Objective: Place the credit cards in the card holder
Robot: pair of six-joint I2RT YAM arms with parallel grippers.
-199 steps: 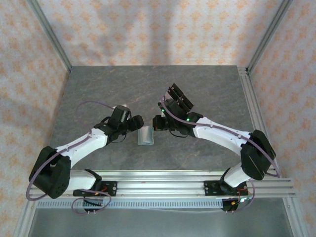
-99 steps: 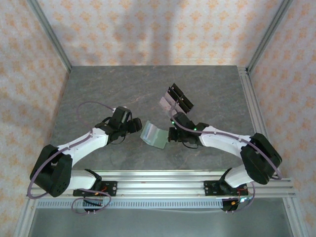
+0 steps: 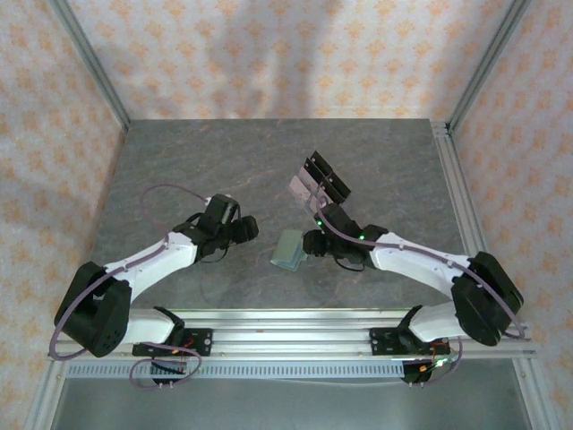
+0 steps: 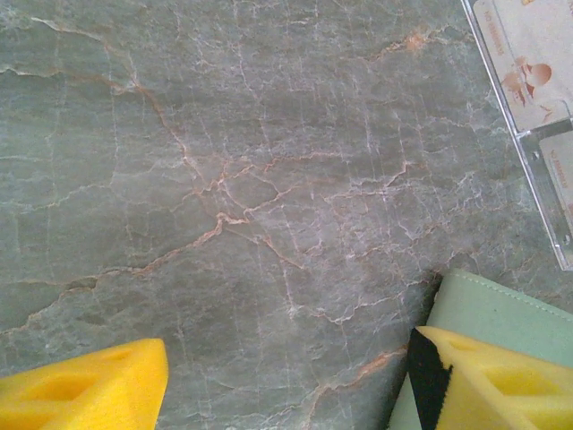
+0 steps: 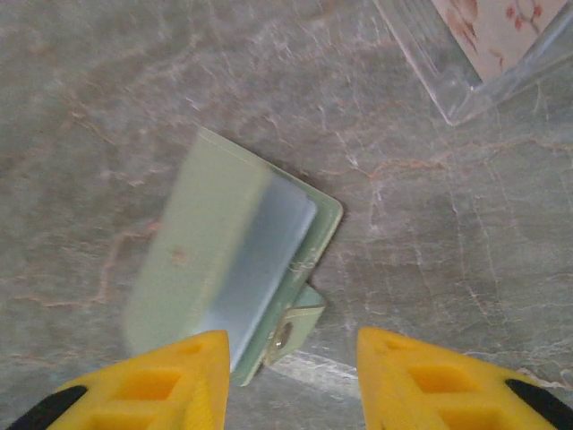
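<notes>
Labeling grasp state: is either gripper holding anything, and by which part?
Nothing held. The right gripper is open above the green wallet, which lies on the table; the left gripper is open and empty.

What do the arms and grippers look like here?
Left arm and right arm: white link shells, black joints and bases, a thin purple cable looping along each. Small green lights glow near the right wrist. The fingers are yellow wedges with moulded recesses.

Robot test cell, lab-type. Aluminium extrusion rail [image 3: 295, 324] along the near edge, frame posts [image 3: 89, 61] at the corners. Patterned backdrop panels [image 3: 286, 54] wall in a grey marble-look table [image 3: 224, 152]. Left arm [image 3: 152, 260] and right arm [image 3: 416, 262] bolted to the rail.
</notes>
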